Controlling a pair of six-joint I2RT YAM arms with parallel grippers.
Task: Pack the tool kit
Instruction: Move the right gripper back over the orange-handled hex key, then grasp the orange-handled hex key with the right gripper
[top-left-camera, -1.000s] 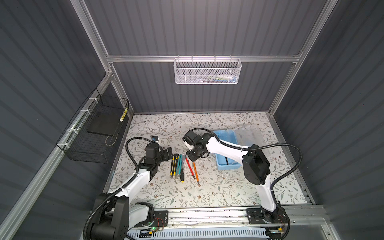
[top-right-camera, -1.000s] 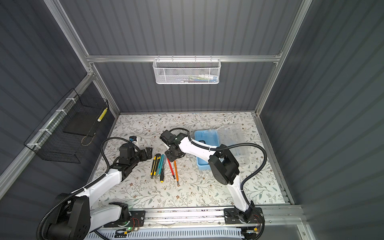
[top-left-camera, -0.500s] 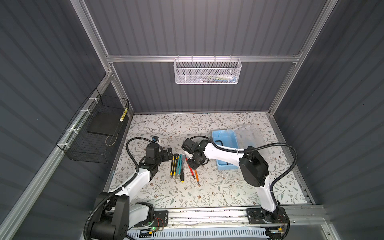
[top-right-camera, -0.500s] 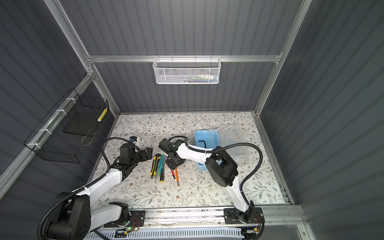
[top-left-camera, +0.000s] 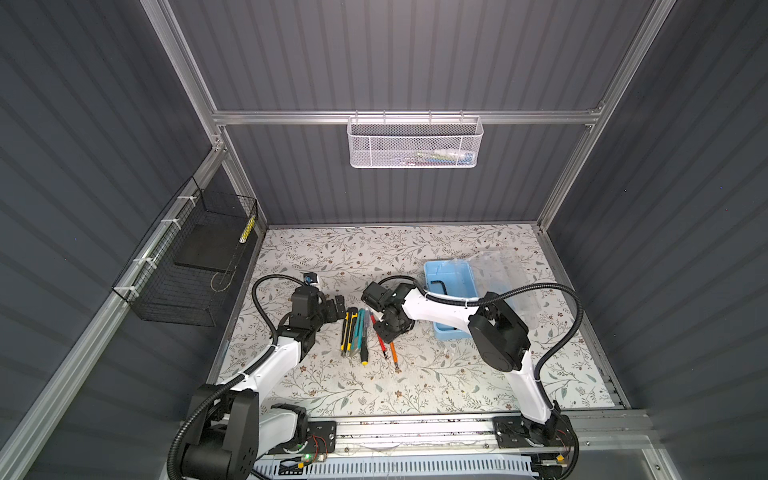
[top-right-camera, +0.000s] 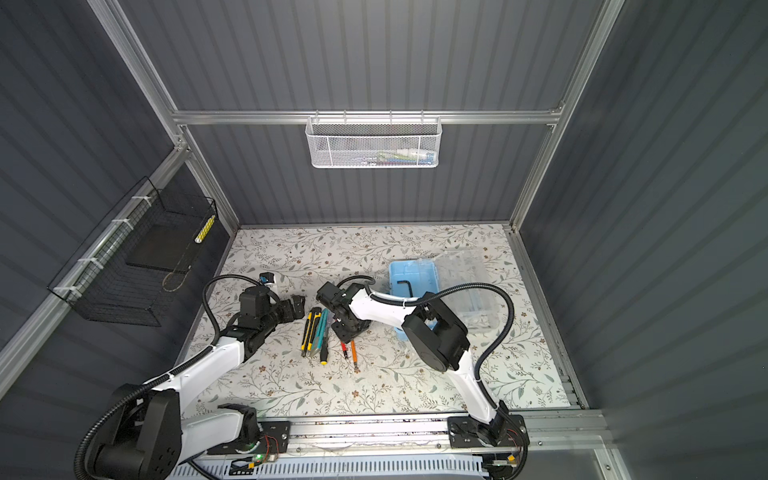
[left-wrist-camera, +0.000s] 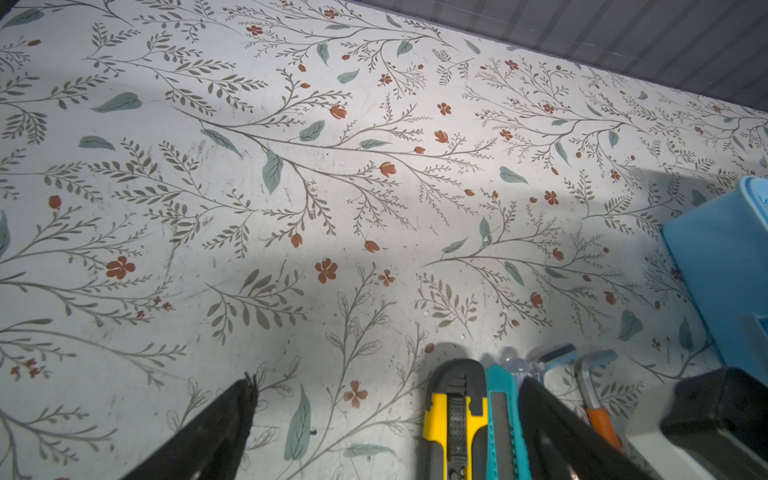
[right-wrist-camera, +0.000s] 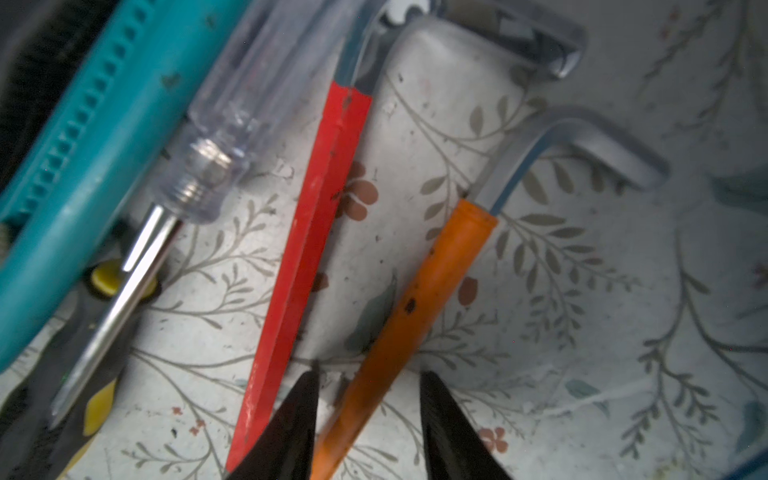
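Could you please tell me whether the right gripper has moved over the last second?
Yes. In a top view the right gripper has shifted toward the front rail, along the tool kit to level with its near end.

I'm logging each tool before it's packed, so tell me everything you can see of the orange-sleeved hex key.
The orange-sleeved hex key is an L-shaped grey metal rod; its long arm wears a scuffed, dark-specked orange sleeve that looks plastic, its short bent end is bare. It lies flat on the floral table, outside the tool kit, just beside a red-sleeved hex key. The right gripper straddles the sleeve, jaws open, one on each side; whether they touch it cannot be told.
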